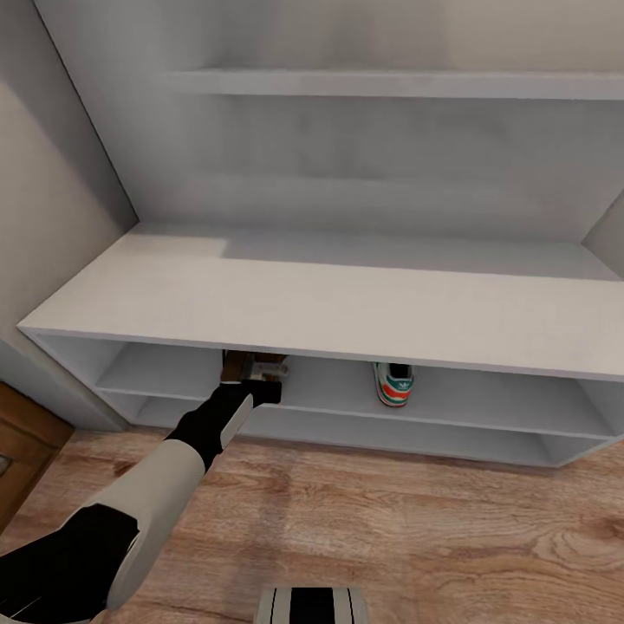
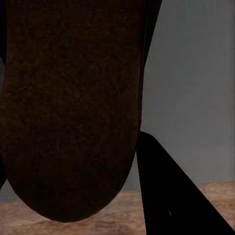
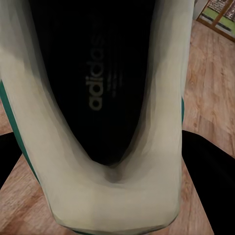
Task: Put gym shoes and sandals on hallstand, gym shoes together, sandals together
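I've got my left arm reaching into the shoe rack [image 1: 260,295] at about 11 o'clock from my base, its left gripper [image 1: 260,374] pinching a brown sandal [image 2: 68,107] at the upper shelf's mouth. One sneaker [image 1: 393,384] already stands on that shelf, toward 1 o'clock. My right gripper [image 3: 105,161] is clamped on the second sneaker [image 3: 105,117], fingers straddling its heel collar. I judge both shoes light; the sandal's stiff sole gives a firm hold, the sneaker's padded collar will squash.
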Available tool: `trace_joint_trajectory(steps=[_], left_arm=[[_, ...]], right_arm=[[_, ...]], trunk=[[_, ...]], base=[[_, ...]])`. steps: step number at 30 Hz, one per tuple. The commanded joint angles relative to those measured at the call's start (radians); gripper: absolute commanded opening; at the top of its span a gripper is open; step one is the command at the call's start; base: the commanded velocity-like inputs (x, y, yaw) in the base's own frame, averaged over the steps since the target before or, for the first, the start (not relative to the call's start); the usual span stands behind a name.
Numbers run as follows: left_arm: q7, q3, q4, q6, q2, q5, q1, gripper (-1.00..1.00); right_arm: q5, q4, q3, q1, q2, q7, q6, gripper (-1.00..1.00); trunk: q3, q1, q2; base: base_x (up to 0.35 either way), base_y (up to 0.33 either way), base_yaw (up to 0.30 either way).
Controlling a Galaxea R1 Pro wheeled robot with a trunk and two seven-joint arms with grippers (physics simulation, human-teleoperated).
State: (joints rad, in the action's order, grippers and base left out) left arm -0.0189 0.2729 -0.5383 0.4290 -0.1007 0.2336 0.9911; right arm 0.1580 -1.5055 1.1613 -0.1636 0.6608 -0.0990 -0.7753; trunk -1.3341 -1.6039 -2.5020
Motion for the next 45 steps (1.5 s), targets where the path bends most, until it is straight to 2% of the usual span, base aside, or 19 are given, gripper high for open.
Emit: trace_joint_trajectory(steps=[1,11,12,24,45], left_arm=[[-0.001,0.003,0.015,0.005,0.001,0.004,0.000,-1.00],[-0.001,0.003,0.015,0.005,0.001,0.004,0.000,-1.00],[-0.001,0.003,0.015,0.005,0.001,0.004,0.000,1.00],[-0.001,0.002,0.014,0.004,0.003,0.006,-0.001,1.00],[-0.001,0.002,0.014,0.002,0.004,0.006,-0.015,1.00]], right_arm=[[0.011,-0.001,0.000,-0.001,0.000,-0.010,-0.004,-1.00],[0.011,-0.001,0.000,-0.001,0.000,-0.010,-0.004,-1.00],[0.011,-0.001,0.000,-0.001,0.000,-0.010,-0.004,-1.00],[0.011,-0.001,-0.001,-0.001,0.000,-0.010,-0.004,-1.00],[0.011,-0.001,-0.001,-0.001,0.000,-0.010,-0.004,-1.00]], trunk=[[-0.001,0.000,0.000],[-0.001,0.000,0.000],[-0.001,0.000,0.000],[-0.001,0.000,0.000],[-0.001,0.000,0.000]], base=[[0.000,0.000,0.000],[0.000,0.000,0.000],[0.000,0.000,0.000],[-0.026,0.000,0.000],[-0.287,0.000,0.000]])
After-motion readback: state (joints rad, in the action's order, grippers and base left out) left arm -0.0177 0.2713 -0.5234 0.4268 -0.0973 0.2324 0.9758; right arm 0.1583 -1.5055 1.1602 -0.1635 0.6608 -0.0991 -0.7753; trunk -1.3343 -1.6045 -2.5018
